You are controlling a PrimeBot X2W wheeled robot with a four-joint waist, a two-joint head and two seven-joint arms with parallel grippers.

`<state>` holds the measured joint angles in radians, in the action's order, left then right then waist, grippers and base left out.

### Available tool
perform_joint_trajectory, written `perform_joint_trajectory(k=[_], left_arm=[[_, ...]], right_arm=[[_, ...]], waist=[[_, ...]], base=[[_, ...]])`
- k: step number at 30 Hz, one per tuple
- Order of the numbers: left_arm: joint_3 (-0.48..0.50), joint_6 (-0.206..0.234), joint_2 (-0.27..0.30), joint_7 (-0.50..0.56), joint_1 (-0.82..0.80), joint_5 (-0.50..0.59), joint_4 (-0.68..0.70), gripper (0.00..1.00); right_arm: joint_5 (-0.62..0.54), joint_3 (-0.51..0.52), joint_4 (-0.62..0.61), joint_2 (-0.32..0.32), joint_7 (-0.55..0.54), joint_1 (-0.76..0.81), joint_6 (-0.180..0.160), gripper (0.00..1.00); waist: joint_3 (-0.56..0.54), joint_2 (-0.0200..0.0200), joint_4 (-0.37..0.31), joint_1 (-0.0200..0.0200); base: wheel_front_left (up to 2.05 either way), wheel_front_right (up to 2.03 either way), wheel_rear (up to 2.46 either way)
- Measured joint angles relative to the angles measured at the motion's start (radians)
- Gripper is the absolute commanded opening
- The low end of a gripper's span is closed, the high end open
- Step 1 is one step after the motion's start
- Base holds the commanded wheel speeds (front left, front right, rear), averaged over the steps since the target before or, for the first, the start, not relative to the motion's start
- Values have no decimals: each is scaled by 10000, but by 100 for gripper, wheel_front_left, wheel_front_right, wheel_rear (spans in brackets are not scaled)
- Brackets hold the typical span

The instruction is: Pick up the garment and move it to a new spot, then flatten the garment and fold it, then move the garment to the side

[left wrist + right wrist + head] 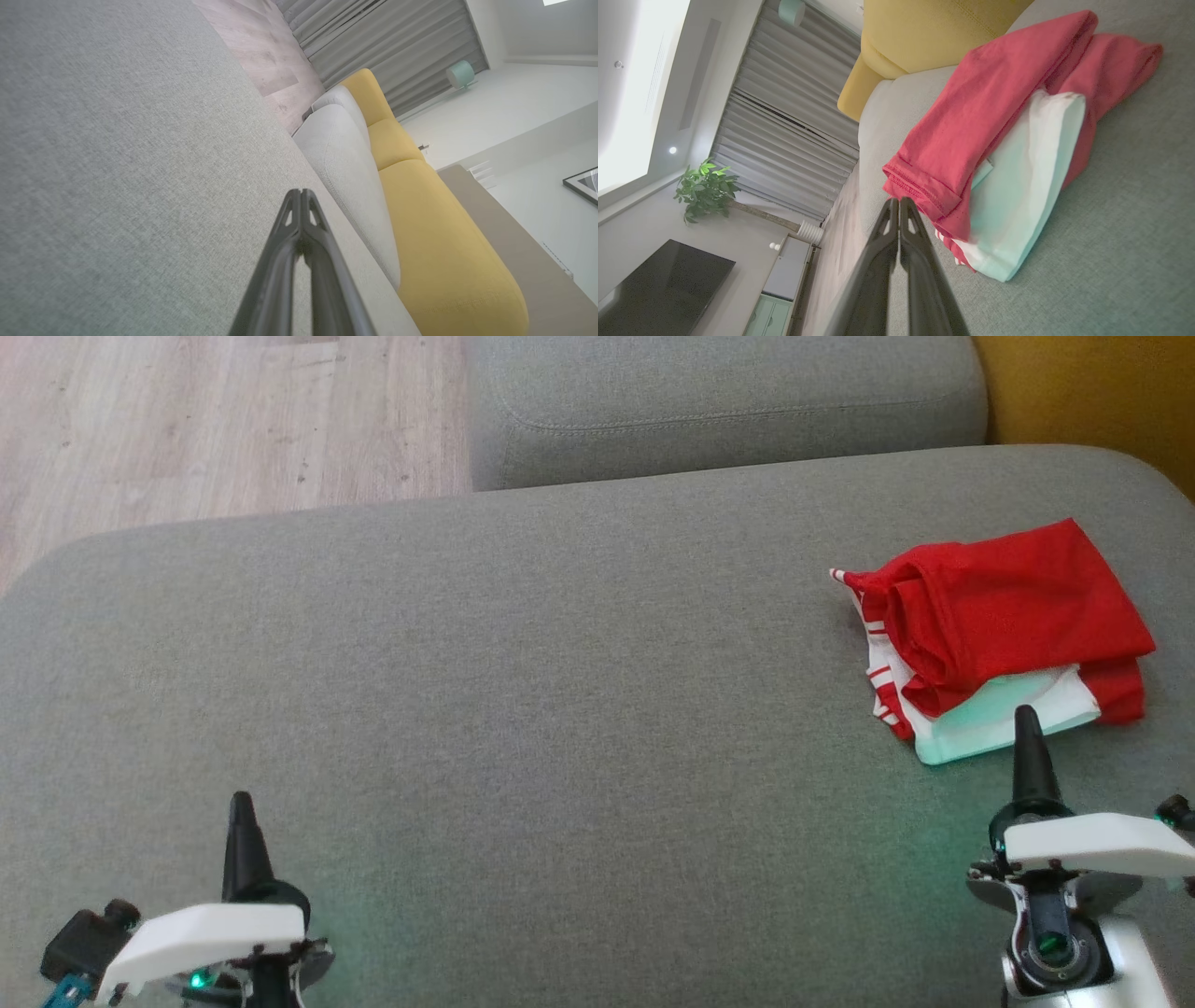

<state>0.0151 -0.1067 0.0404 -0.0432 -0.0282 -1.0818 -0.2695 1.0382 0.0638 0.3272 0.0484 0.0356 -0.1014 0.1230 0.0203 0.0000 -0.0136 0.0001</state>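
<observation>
The folded red fabric garment with a white panel and red-and-white striped trim [1008, 625] lies on the wide grey woven sofa cushion [560, 709], directly ahead of the right gripper [1027, 714]. This claw is pinched narrow, its two long dark fingers pressed together with nothing between them. In the head view its tip overlaps the near edge of the garment's white panel. In the right wrist view the tip lines up with the stitched red hem, and most of the cloth spreads up and to the right of the fingers. Whether the tip touches the cloth cannot be told.

The left gripper [242, 803] is also drawn narrow and holds nothing, with its fingers meeting at the tip. It hangs over bare grey cushion, and the garment lies well apart from it, far off to its right and somewhat ahead.

Beyond both claws, past the far edge of the cushion, sits a second grey upholstered cushion [728, 401]. A pale wooden plank floor [187, 420] lies ahead and to the left of the left claw. A mustard-yellow sofa [1083, 392] stands ahead of the right claw, past the garment.
</observation>
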Motion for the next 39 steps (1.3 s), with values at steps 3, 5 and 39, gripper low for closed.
perform_joint_trajectory(k=[3,5,39], left_arm=[[69,-2,2,121,-65,-297,-6,0],[96,-4,2,171,-81,-500,-8,0],[485,-94,2,1131,-211,-3839,-29,0]], right_arm=[[318,44,-40,-2,-69,10,0,0],[554,59,-54,-2,-121,35,0,0],[4128,500,-286,-13,-1011,96,0,0]], waist=[[-10,0,8,0],[-17,0,13,0],[-129,0,102,0]], base=[[0,0,0],[0,0,0],[0,0,0]])
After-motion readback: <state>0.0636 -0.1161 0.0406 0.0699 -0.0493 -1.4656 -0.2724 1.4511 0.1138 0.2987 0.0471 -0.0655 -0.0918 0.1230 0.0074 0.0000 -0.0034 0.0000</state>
